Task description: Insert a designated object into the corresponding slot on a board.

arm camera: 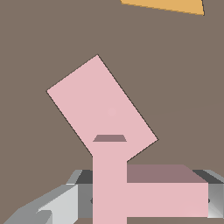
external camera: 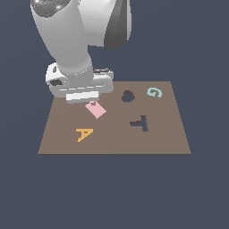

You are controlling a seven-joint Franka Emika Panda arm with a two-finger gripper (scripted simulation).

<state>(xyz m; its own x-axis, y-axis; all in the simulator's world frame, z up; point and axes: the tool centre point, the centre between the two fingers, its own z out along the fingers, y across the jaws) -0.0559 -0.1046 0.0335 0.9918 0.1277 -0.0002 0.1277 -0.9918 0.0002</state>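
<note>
The pale-pink T block sits between my gripper's grey fingers, which are shut on the outer side of its crossbar and the end of its stem. One end of its crossbar reaches over the edge of a larger pink rectangle and shows a small shaded face. In the exterior view my gripper hangs low over the brown board's far part towards that view's left, just behind the pink rectangle; the T is almost hidden under the hand there. The dark T-shaped slot lies towards the exterior view's right, well apart from the gripper.
An orange letter A lies on the board nearer the front, and its edge shows in the wrist view. A dark heart-like hole and a pale-teal letter G sit at the board's far side. The arm's bulk hides the far corner.
</note>
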